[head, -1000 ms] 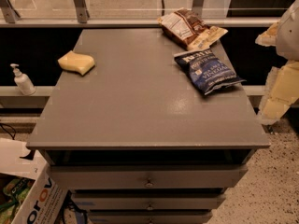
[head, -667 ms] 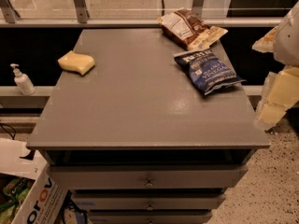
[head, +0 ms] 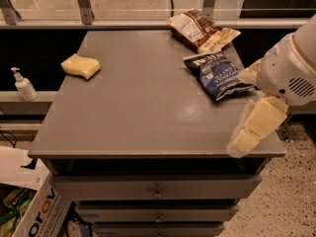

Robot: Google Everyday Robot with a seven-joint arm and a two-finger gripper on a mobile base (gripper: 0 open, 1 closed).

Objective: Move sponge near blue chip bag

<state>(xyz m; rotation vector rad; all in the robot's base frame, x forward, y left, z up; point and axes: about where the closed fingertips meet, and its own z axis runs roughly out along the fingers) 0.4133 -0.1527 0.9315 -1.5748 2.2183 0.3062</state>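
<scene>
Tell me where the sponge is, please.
Camera view: the sponge lies on the table's far-left side, across from the blue bag; the tool hangs at the front-right corner.

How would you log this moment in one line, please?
sponge: back-left on table, untouched | blue chip bag: back-right | gripper: front-right table edge, across from sponge | task: not done

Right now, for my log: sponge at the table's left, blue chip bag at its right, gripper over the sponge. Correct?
No: the camera view shows the gripper at the front right corner of the table, not over the sponge.
</scene>
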